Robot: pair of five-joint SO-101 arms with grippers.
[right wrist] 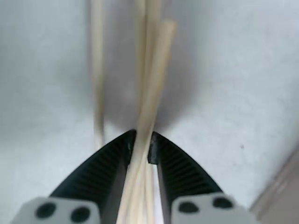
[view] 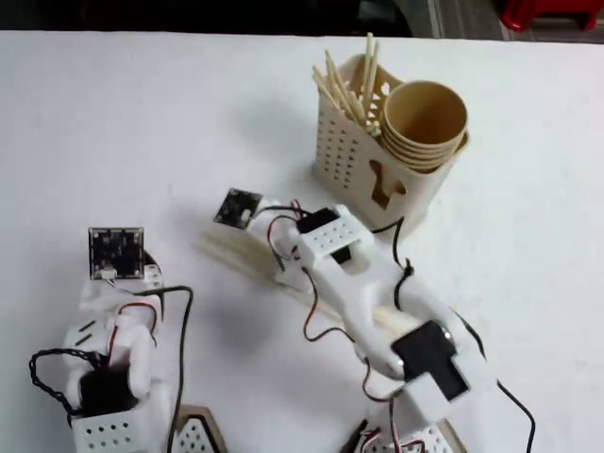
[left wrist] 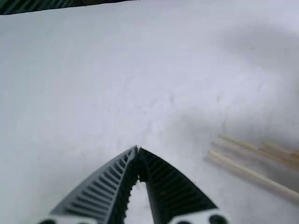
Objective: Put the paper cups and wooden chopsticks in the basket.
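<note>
Several chopsticks [right wrist: 158,70] pinched in right tool [right wrist: 140,142], lying on bench [view: 142,123] near-left of basket [view: 349,160]. Lift bundle level, clear rim, tip ends down beside paper cups [view: 429,118]. Left tool [left wrist: 138,151] together, empty.

The right arm [view: 354,288] hides the middle of the loose wooden chopsticks [view: 231,253]; its wrist view cuts off their blurred ends.

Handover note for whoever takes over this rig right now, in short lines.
Left gripper: jaws shut, empty, over bare table.
Right gripper: jaws shut on a chopstick bundle in front of the basket.
Done: paper cups stacked in the basket, some chopsticks standing in it.
To do: basket the held bundle, plus one loose chopstick beside it.
</note>
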